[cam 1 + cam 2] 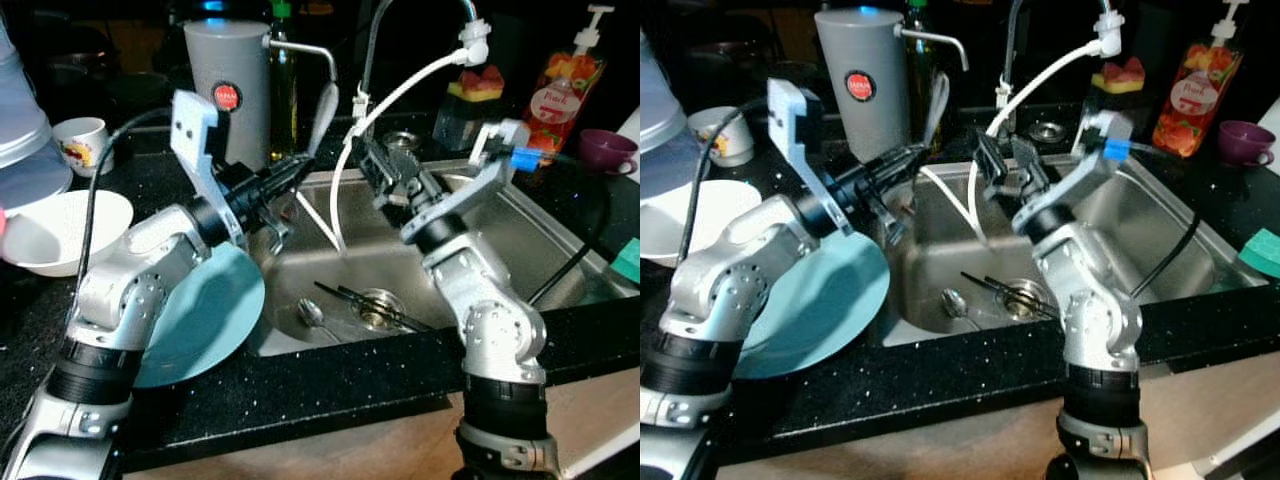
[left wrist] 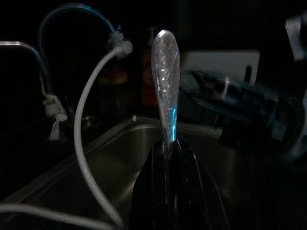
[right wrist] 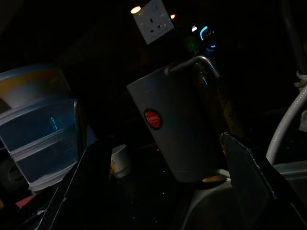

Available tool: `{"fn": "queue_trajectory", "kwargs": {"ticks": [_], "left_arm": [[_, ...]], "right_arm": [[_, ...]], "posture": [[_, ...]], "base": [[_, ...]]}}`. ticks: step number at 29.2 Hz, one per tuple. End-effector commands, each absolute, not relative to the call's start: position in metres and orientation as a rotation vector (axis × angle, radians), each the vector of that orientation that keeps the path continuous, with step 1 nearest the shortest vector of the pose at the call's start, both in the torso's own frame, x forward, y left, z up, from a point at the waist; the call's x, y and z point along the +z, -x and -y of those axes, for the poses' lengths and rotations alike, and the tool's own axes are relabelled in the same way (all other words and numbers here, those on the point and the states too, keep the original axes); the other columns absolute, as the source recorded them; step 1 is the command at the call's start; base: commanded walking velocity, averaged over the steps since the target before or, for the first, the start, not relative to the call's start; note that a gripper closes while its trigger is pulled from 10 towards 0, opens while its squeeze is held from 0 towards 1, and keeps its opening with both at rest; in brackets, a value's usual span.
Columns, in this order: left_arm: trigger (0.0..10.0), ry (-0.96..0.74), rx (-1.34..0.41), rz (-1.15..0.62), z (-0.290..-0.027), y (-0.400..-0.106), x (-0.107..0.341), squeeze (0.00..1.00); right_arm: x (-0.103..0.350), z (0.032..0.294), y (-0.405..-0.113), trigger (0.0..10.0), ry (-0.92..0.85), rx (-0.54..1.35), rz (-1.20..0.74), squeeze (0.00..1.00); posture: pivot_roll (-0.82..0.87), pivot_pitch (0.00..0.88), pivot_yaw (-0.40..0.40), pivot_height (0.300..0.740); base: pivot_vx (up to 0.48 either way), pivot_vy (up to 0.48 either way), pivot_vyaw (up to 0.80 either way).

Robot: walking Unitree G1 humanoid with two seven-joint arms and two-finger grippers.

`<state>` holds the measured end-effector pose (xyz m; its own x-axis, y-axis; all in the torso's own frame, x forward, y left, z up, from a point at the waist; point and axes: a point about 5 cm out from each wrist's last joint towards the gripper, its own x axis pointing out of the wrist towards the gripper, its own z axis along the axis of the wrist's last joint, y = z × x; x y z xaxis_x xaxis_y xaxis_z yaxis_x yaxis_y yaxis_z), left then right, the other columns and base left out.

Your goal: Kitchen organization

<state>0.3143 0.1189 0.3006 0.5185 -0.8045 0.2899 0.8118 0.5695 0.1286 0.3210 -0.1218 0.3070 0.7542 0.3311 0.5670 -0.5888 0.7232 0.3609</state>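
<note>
Sink (image 1: 520,235): one spoon (image 1: 311,314), two chopsticks (image 1: 350,295); left gripper (image 1: 300,168) grips second spoon (image 2: 164,76).

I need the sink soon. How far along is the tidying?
Little looks done. In hand: the left gripper is shut on a utensil above the sink; the right gripper hovers open. Left: a spoon and chopsticks by the drain, plus the plate and bowl.

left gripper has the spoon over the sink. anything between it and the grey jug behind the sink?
Nothing solid visible. The left gripper holds the spoon upright, just in front of the grey jug. The white hose hangs beside it, toward the right gripper, not across the gap.
</note>
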Motion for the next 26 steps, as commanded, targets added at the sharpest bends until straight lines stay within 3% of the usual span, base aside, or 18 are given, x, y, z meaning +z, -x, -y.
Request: {"fn": "queue_trajectory", "kwargs": {"ticks": [1,9,17,22,26], "left_arm": [[0.0,-0.035,-0.992,0.289,-0.118,-0.311,0.293,0.00],[0.0,-0.110,-0.993,0.285,-0.120,-0.309,0.294,0.00],[0.0,-0.137,-1.008,0.289,-0.118,-0.307,0.294,0.00],[0.0,-0.139,-0.995,0.300,-0.118,-0.307,0.294,0.00],[0.0,-0.114,-0.921,0.340,-0.126,-0.312,0.301,0.00]], "right_arm": [[0.316,0.121,-0.320,10.0,-0.546,0.541,0.504,0.00],[0.314,0.110,-0.324,10.0,-0.355,0.546,0.446,0.00],[0.309,0.106,-0.326,10.0,-0.354,0.554,0.403,0.00],[0.310,0.106,-0.326,10.0,-0.468,0.585,0.396,0.00],[0.315,0.121,-0.327,10.0,-0.661,0.576,0.417,0.00]], "posture": [[-0.03,0.087,0.016,0.740],[-0.03,0.073,0.000,0.740],[-0.02,0.062,-0.007,0.740],[-0.02,0.052,-0.011,0.740],[-0.02,0.046,-0.013,0.740]], "base": [[0.000,0.000,0.00],[0.000,0.000,0.00],[0.000,0.000,0.00],[0.000,0.000,0.00],[0.000,0.000,0.00]]}}
